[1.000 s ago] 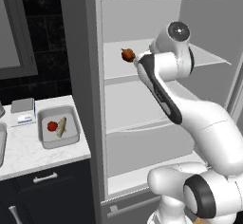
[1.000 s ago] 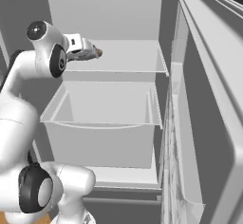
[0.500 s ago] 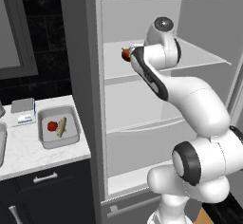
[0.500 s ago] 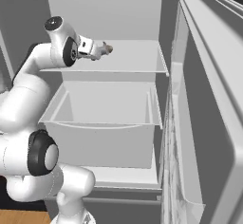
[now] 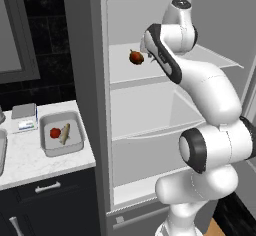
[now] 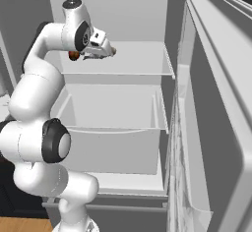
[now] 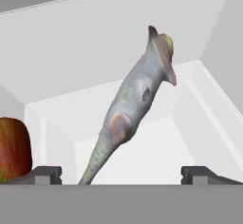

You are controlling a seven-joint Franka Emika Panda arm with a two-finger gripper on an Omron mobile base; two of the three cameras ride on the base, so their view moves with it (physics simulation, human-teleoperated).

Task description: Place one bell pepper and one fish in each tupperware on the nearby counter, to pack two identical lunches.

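Two base views flank open fridge (image 5: 175, 105), hand view close over fish (image 7: 133, 118)

The fish (image 7: 135, 109) ahead of the pincer is silvery grey with brownish patches and a speckled tail. Left of the pincer, the bell pepper (image 7: 13, 147) is red-orange. The fridge shelf (image 7: 156, 152) is pale grey-white.

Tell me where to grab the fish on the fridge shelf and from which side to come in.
Grip the fish across its thick mid-body, likely the firmest part; the tail end narrows toward the open gripper. It lies lengthwise ahead, between the fingertips, so coming straight in from the fridge's open front should work. Keep off the bell pepper beside it.
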